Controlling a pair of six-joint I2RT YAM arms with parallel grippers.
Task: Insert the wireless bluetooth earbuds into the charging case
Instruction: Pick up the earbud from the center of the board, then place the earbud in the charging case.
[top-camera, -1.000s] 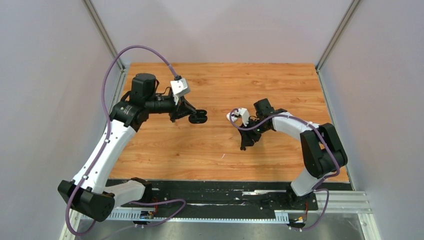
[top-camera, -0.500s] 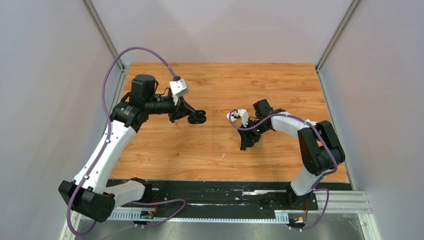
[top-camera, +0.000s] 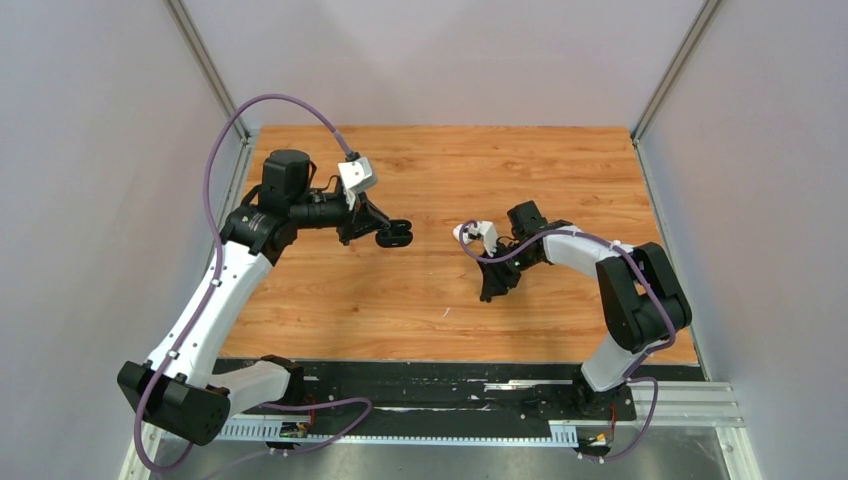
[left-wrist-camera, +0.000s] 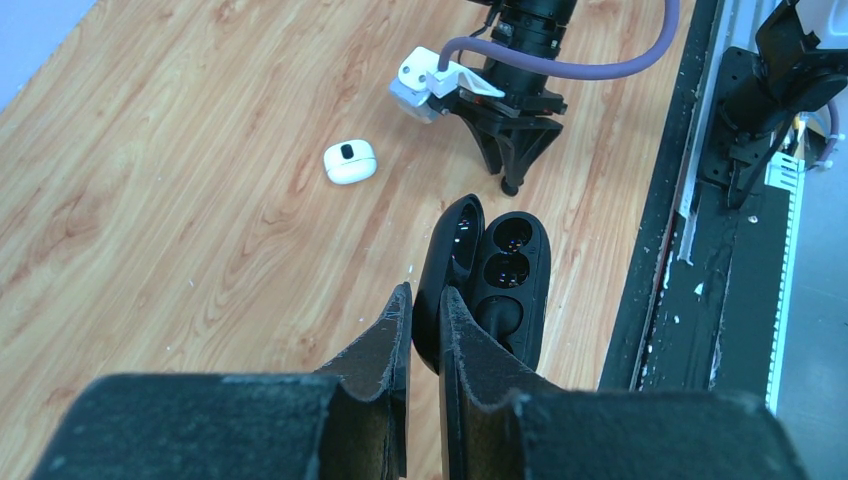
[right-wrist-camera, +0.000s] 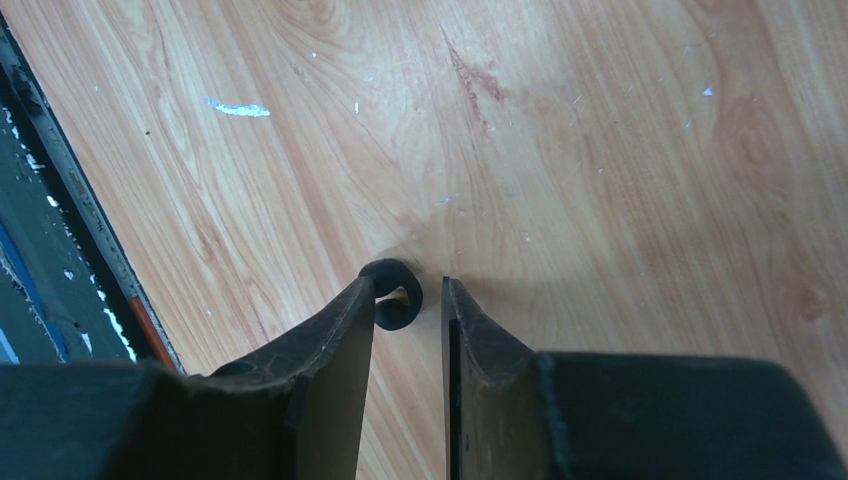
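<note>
My left gripper (top-camera: 395, 234) (left-wrist-camera: 423, 292) is shut on the lid of an open black charging case (left-wrist-camera: 500, 275) with two round sockets and holds it above the table. A small white pebble-shaped case with a dark patch (left-wrist-camera: 349, 162) lies on the wood beside the right arm. My right gripper (top-camera: 490, 290) (right-wrist-camera: 410, 285) points down at the table with its jaws a little apart. A tiny black earbud (right-wrist-camera: 392, 297) lies at its tips, touching the left finger (right-wrist-camera: 345, 330). No white earbuds show.
The wooden table (top-camera: 420, 290) ends at a black metal rail (top-camera: 450, 385) along the near edge. Grey walls close in the left, right and back. The right wrist's white camera mount (left-wrist-camera: 425, 80) and purple cable (left-wrist-camera: 600, 60) hang near the white case.
My left gripper with the black case has barely moved. The right arm has barely moved.
</note>
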